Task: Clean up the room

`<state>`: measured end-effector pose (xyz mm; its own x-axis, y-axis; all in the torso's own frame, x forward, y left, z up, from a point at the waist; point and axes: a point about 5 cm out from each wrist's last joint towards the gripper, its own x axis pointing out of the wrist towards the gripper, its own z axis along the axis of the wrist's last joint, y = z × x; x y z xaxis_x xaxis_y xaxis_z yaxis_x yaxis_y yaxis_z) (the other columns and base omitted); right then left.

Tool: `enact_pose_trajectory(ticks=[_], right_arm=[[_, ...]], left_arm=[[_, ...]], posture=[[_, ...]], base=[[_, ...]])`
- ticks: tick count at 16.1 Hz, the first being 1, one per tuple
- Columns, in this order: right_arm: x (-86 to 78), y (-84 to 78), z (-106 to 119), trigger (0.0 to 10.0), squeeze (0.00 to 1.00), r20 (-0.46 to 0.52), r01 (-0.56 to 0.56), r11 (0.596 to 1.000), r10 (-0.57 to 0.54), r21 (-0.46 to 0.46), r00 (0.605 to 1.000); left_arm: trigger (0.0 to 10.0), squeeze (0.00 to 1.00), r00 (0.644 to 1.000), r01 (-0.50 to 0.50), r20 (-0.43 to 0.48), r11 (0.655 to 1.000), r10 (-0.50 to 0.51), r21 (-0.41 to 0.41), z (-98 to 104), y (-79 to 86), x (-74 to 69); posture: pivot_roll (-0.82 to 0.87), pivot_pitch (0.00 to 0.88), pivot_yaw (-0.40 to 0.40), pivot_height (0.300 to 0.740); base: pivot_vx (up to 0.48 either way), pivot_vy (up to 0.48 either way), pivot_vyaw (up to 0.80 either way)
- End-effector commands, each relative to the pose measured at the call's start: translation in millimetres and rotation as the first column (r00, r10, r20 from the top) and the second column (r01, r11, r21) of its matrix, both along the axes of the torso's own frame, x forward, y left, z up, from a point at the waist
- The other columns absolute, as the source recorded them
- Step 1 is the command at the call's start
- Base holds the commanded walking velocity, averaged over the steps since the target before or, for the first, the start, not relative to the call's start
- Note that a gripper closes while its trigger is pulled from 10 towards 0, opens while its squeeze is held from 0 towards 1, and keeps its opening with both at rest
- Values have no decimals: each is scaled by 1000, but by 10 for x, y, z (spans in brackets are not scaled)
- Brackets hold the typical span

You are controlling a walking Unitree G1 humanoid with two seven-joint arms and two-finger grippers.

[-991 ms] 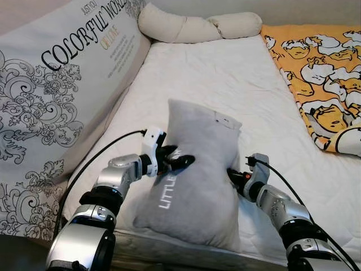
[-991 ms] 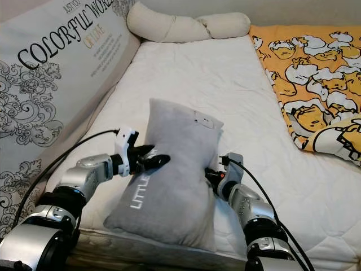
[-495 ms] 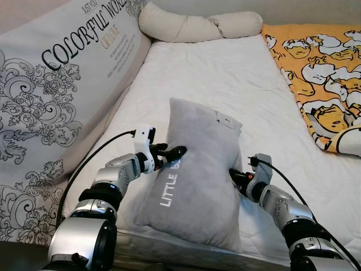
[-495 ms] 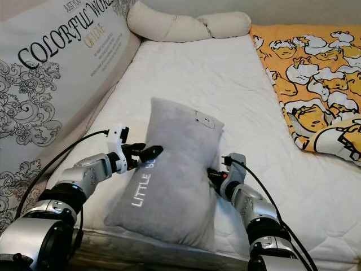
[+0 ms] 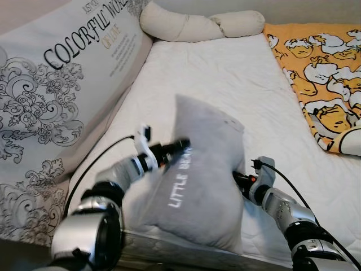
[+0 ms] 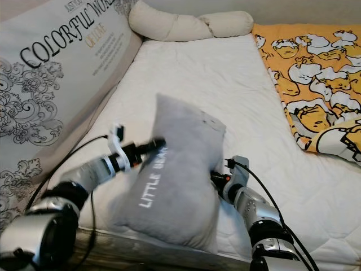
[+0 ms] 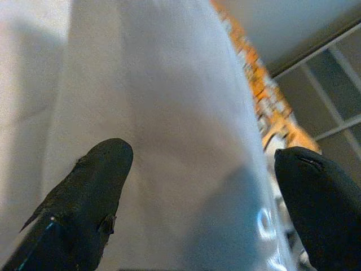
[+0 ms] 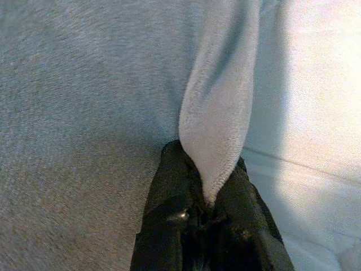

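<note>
I see the grey pillow (image 5: 206, 180) propped at the bed's (image 5: 225, 73) near edge. My right gripper (image 8: 206, 212) pinches its seam fold; my left gripper (image 7: 203, 186), fingers spread, presses against its opposite face.

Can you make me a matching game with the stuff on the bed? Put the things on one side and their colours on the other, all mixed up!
Things:
1. pillow held by the grippers
2. blanket
3. long bolster
4. mattress

Colours:
A. white
B. orange with cartoon figures
C. grey
D. cream

Pairs: 1-C, 2-B, 3-D, 4-A
</note>
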<state>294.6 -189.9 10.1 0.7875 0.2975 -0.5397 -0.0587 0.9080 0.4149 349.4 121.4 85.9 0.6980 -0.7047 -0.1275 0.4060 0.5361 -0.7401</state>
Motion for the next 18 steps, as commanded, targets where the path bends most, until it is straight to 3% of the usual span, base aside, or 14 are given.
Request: enact_pose_trajectory(ticks=[1, 5, 9, 10, 13, 15, 18], right_arm=[[-88, -47, -96, 0, 0, -49, 18, 1000, -18, -14, 999], [-77, -61, -85, 0, 0, -43, 20, 1000, -20, -11, 999], [-6, 17, -9, 0, 0, 0, -2, 1000, 2, -7, 1000], [35, 72, 44, 0, 0, 27, -19, 1000, 19, 3, 999], [102, 197, 141, 0, 0, 72, -53, 998, 52, 25, 996], [134, 264, 197, 0, 0, 96, -70, 997, 66, 36, 993], [162, 339, 254, 0, 0, 120, -88, 995, 81, 48, 989]], left_arm=[[10000, 1000, 1000, 27, 3, 998, -27, 52, -24, 24, -15], [10000, 1000, 995, 97, -11, 991, -96, 94, -91, -68, -72], [10000, 1000, 967, 245, 20, 945, -255, 215, -147, -226, -152], [5412, 0, 967, 247, 6, 934, -257, 257, -185, -222, -162], [3725, 0, 974, 215, 14, 934, -228, 284, -211, -189, -164], [0, 0, 975, 204, 18, 932, -219, 298, -225, -166, -168], [0, 0, 975, 200, 30, 926, -221, 319, -236, -141, -178]], posture=[[-22, 0, 149, 740], [-27, 0, 151, 740], [-35, 0, 152, 740], [-38, 0, 152, 740], [-52, 0, 156, 740], [-55, 0, 155, 740], [-54, 0, 147, 740]], base=[[0, 0, 0], [0, 0, 0], [0, 0, 0], [0, 0, 0], [0, 0, 0], [0, 0, 0], [0, 0, 0]])
